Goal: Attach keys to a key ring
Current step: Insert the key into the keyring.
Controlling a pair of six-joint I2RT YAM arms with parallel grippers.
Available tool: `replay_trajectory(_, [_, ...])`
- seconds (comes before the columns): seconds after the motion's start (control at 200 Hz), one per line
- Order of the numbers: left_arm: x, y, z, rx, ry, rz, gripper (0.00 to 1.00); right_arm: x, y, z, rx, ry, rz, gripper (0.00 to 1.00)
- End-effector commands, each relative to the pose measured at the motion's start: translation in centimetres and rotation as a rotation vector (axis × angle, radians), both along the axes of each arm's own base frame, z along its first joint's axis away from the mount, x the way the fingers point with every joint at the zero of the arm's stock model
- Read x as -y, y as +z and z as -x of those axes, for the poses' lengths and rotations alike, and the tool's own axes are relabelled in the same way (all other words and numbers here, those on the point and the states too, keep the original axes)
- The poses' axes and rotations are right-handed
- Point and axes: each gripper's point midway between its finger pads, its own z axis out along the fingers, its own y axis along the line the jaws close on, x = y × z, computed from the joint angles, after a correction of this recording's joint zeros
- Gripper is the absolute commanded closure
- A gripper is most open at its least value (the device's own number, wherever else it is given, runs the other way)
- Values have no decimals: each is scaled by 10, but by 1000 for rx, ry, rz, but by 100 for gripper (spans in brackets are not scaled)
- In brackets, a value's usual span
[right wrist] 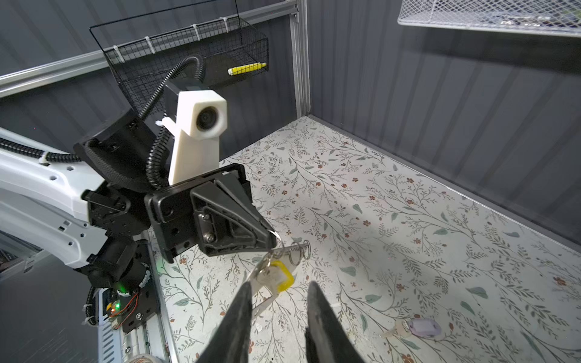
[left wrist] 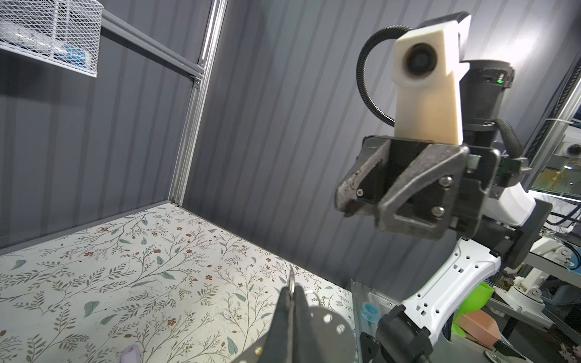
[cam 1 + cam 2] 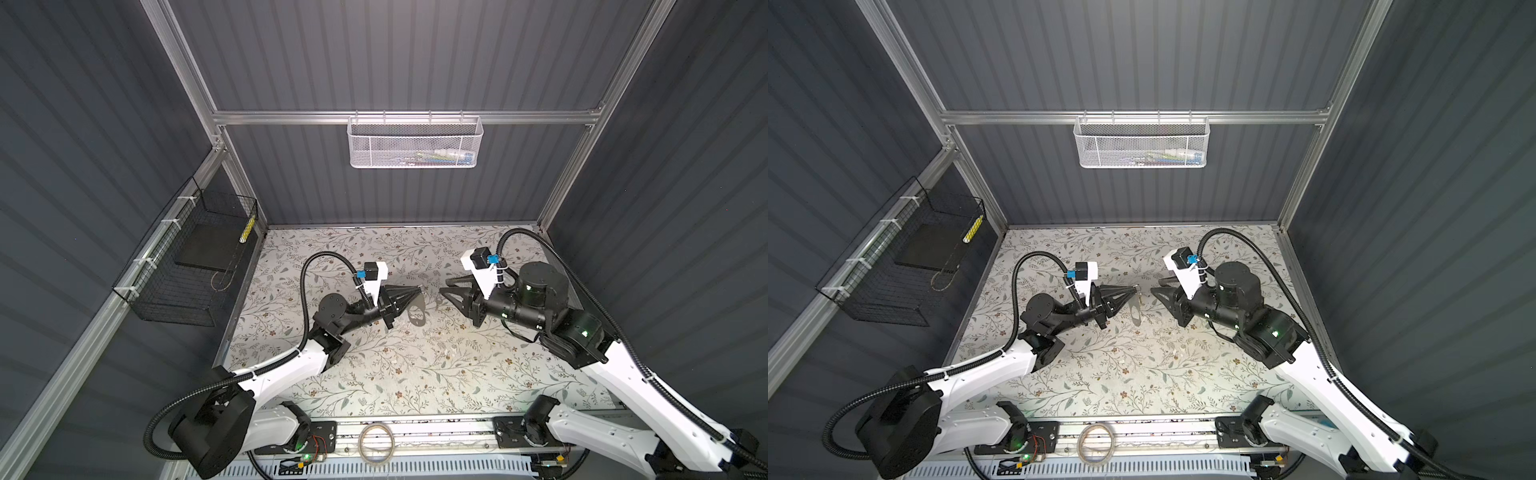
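Left fingers (image 2: 283, 317) tight around key ring (image 2: 317, 327)

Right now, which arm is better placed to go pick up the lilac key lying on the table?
Right. The right gripper has open, empty jaws, free to take the lilac key. The left gripper is shut on the key ring, with the yellow key hanging there.

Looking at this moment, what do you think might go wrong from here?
The left claw pinches the key ring only at its tips, so it may slip or twist. The yellow key dangles loose just ahead of the open right claw; a bump could set it swinging. The lilac key lies flat on the table, likely awkward to pick up.
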Motion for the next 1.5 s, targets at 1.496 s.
replay_trajectory(1.496, [3,20,11,35,-79,62,100,-20,-43,-11,-180,64,-22,76])
